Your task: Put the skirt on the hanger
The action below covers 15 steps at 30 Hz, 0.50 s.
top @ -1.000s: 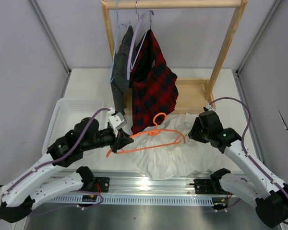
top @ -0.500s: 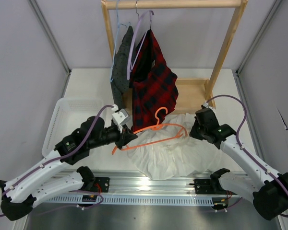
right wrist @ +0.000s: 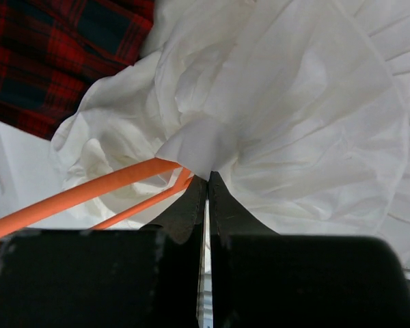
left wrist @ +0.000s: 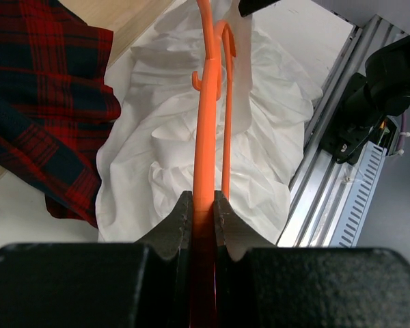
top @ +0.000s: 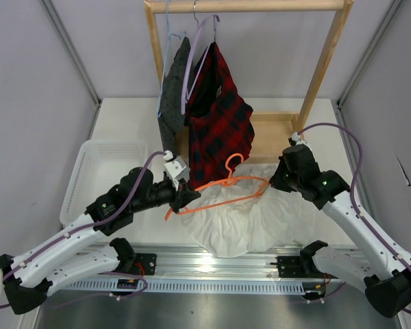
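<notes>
Orange first: thin bright orange triangular clothes hanger point(top: 227, 186), hook on top, held off the desk point(top: 123, 127) over its middle, one end clamped tight between the fingers of the left end effector point(left wrist: 202, 205). Hook pointing toward the far edge, just beside the hem of the red-and-black plaid garment point(top: 219, 127) hanging from the wooden rack point(top: 322, 65). Below and to the right, white thin crinkly skirt with a gathered ruffled tier point(top: 253, 223), heaped on the desk from the middle down to the near edge, nowhere on the hanger yet. Right end effector point(right wrist: 206, 183) closed together on a small raised fold of that white fabric, toward the right edge, with the hanger's free tip just beside the pinch.

Now the dangers, as judged from here. Only a thin fold in that right pinch, so likely to slip out under any pull and drop back into the heap. Hard to tell whether one layer or both pinched; with both, no opening for the hanger arm, and the tip probably riding over the cloth instead of inside. Hanger held by one end only, so a fair chance of twisting in the grip under fabric weight on the free end. Hook close enough to the plaid hem to snag on a careless swing toward the far edge. Crinkly ruffle also apt to catch on the small notch along the hanger's arm.

Writing, brands, labels: none readable in any view.
</notes>
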{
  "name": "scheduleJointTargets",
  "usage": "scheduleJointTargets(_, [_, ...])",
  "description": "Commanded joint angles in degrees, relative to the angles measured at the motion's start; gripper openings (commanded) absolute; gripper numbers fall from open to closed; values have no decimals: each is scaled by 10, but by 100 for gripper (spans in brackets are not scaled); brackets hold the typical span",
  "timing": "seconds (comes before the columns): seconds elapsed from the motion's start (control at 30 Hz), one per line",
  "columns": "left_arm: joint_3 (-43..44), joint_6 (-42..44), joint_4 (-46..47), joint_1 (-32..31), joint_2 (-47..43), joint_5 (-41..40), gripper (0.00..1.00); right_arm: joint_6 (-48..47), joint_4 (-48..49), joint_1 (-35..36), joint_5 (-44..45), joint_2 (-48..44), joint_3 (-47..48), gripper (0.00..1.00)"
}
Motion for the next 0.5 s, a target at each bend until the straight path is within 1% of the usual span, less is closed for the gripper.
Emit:
scheduleJointTargets(0.0, [-12, -16, 86, -1, 5, 23, 0, -4, -33, 21, 14, -7, 33, 0])
scheduleJointTargets(0.27, [-41, -38, 199, -4, 48, 48, 0, 11, -54, 51, 34, -7, 46, 0])
scheduleJointTargets(0.3, [-44, -47, 228, -5, 64, 52, 0, 11, -55, 56, 36, -7, 46, 0])
scheduleJointTargets(0.47, [-79, -76, 313, -18, 104, 46, 0, 16, -55, 63, 43, -5, 40, 0])
